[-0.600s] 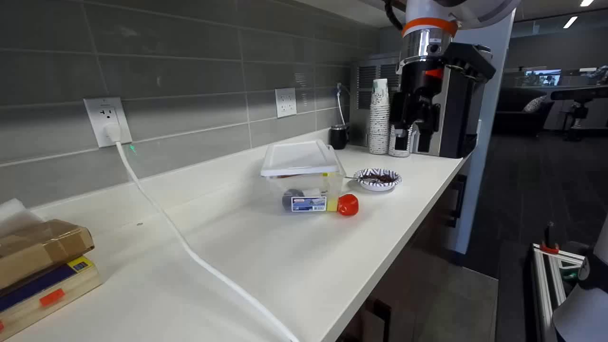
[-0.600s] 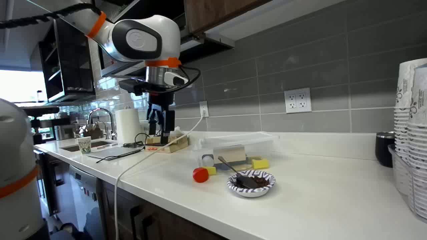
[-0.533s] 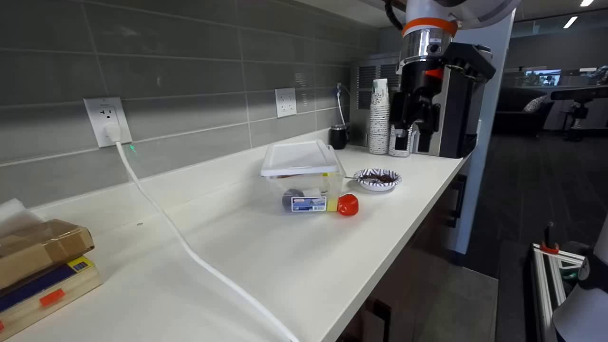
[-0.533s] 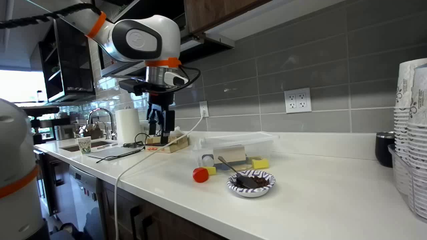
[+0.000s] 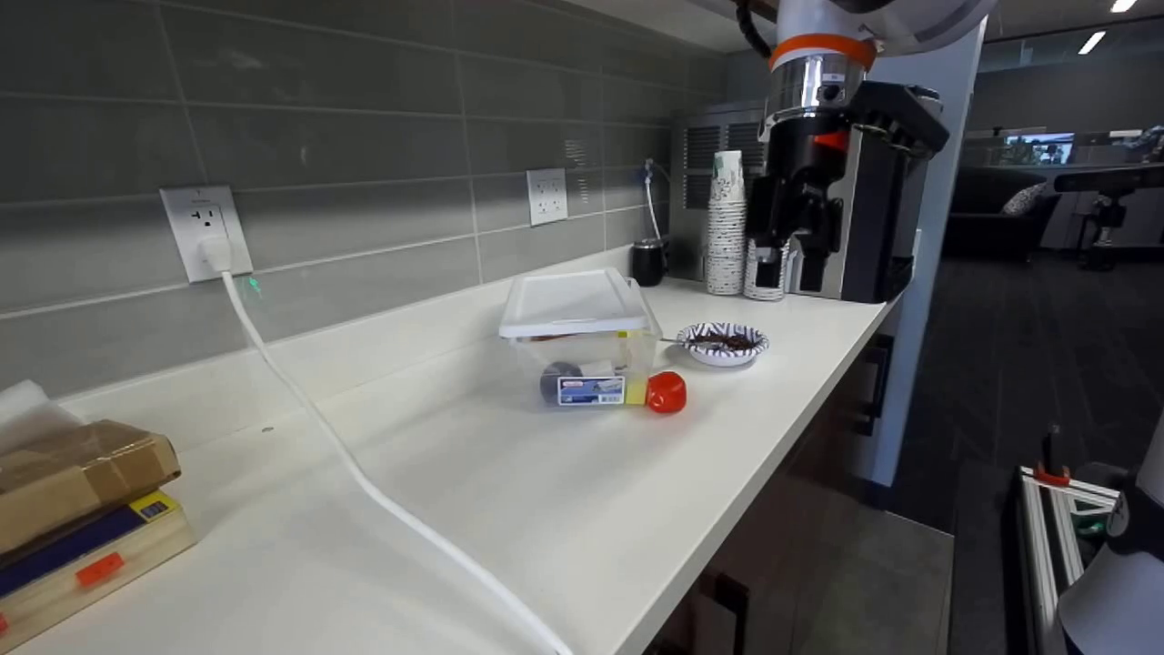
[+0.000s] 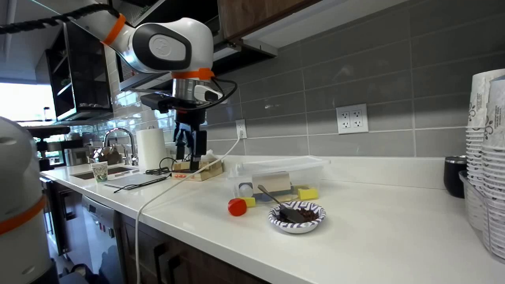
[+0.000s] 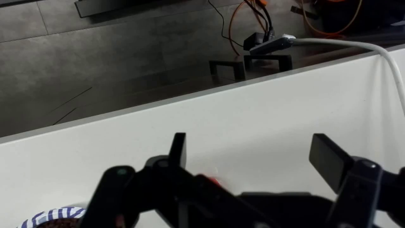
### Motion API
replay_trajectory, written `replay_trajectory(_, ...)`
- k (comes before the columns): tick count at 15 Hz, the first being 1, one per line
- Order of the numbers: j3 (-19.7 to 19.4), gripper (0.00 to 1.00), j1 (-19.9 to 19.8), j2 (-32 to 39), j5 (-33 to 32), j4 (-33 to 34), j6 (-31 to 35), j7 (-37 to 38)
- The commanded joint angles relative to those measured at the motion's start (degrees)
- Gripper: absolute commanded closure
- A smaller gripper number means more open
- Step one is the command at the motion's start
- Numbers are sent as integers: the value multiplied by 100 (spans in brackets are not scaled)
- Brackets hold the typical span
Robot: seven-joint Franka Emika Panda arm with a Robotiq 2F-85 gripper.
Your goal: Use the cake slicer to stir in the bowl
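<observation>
The gripper (image 6: pixel 187 160) is hanging at the left of an exterior view, above the counter (image 6: pixel 378 240); in the wrist view its fingers (image 7: pixel 328 161) are standing wide apart and holding nothing. To its right, the red ball (image 6: pixel 237 207) is sitting just beside the translucent box (image 6: pixel 284 166). Next along, the cake slicer (image 6: pixel 288 213) is lying aslant: its dark, flat blade (image 6: pixel 293 215) is resting in the patterned bowl (image 6: pixel 300 228), among dark loose bits (image 6: pixel 310 215), and its slim handle (image 6: pixel 267 193) is slanting up over the rim towards the box; whether it is touching the box, I cannot tell. I am judging the slicer light and stiff, its narrow handle likely to be twisting if pinched off-centre. I would be taking hold high on the handle, clear of the rim, setting the fingers squarely across it and minding the box. The bowl is looking thin and light, so hard stirring may be sliding or tipping it. Farther right, the black tumbler (image 6: pixel 454 177) and stacked cups (image 6: pixel 494 173) are standing well apart from it.
</observation>
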Motion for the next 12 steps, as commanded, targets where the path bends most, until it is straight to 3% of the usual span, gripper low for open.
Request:
replay_trajectory(1,211,0,-211,57,-53,-11,240,97)
replay_trajectory(7,627,0,-706,1015,-649,299,1901,881)
replay_trajectory(12,1513,0,-1379,2195,-1565,582,3118,2804)
